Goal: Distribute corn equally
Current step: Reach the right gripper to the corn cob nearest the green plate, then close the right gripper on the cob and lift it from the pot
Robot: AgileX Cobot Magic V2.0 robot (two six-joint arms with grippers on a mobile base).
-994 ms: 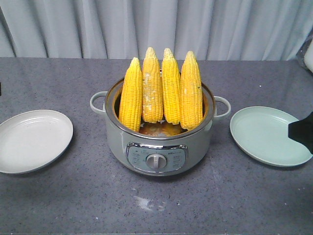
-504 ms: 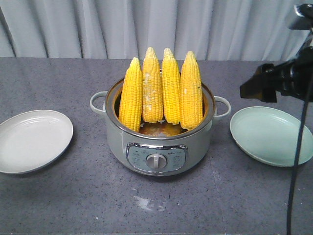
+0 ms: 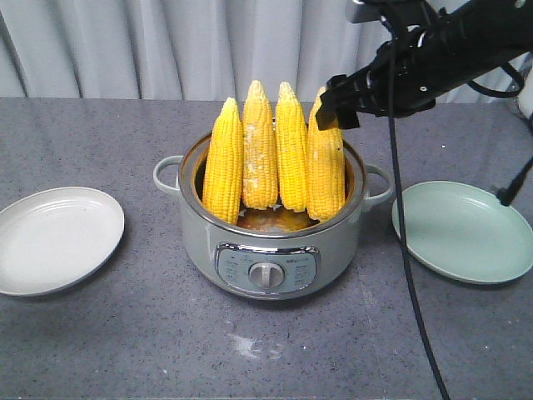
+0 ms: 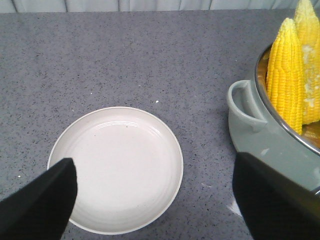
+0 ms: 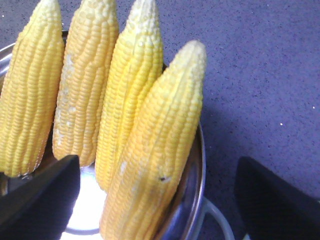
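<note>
In the middle of the table, four corn cobs stand in the cooker pot. The white plate by the left edge and green plate by the right hold none yet. The right gripper, spread wide, is at the rightmost cob's tip; the left gripper is wide too.

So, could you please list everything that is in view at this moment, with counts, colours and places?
table: one, speckled grey, under everything
curtain: one, grey, behind the table
pot: one, pale grey-green with a dial on its front, middle of the table
corn cobs: four, yellow, standing upright in the pot
white plate: one, white, empty, left of the pot
green plate: one, pale green, empty, right of the pot
left gripper: one, black, open, above the white plate
right gripper: one, black, open, by the tip of the rightmost cob
</note>
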